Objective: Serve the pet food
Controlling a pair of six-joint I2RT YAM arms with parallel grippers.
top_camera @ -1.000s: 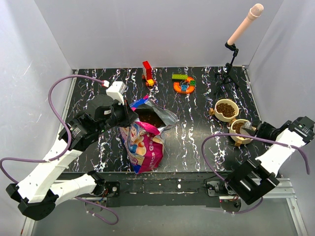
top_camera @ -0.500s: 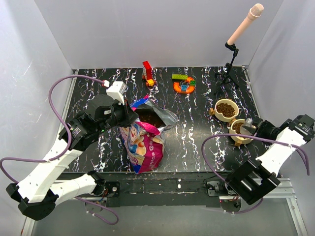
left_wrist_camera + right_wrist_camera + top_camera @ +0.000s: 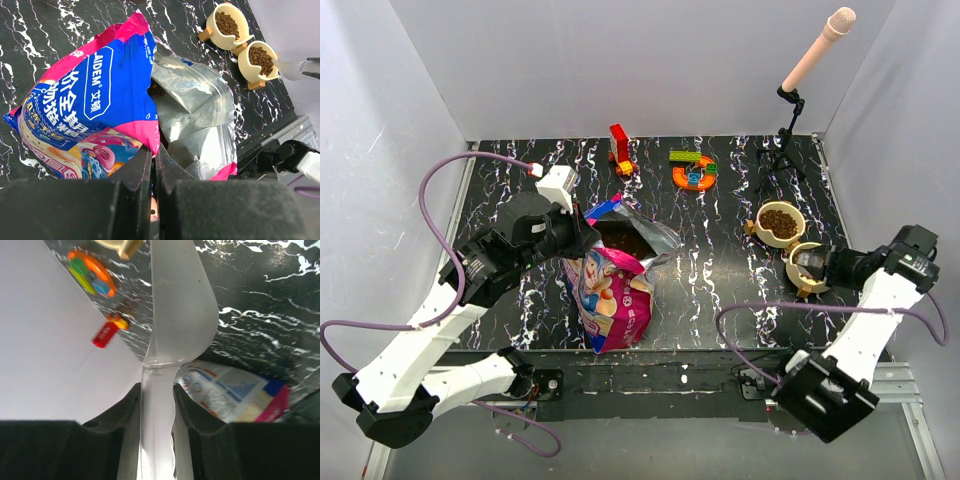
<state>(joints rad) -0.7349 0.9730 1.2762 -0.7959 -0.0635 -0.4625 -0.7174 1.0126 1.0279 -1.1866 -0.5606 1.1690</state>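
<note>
While my left tool (image 3: 153, 152) is pinched together on the pink rim of the pet-food bag (image 3: 85, 95), that bag lies open on the black marbled desk (image 3: 720, 260). Dark kibble (image 3: 620, 240) shows in its silver-lined mouth. My right tool (image 3: 157, 395) is clamped on the handle of a clear plastic scoop (image 3: 180, 305), whose blade reaches in over the rim of the nearer bowl (image 3: 244, 70). This tan bowl and the farther bowl (image 3: 214, 30), side by side, both hold brown kibble. I cannot tell whether the scoop carries any.
</note>
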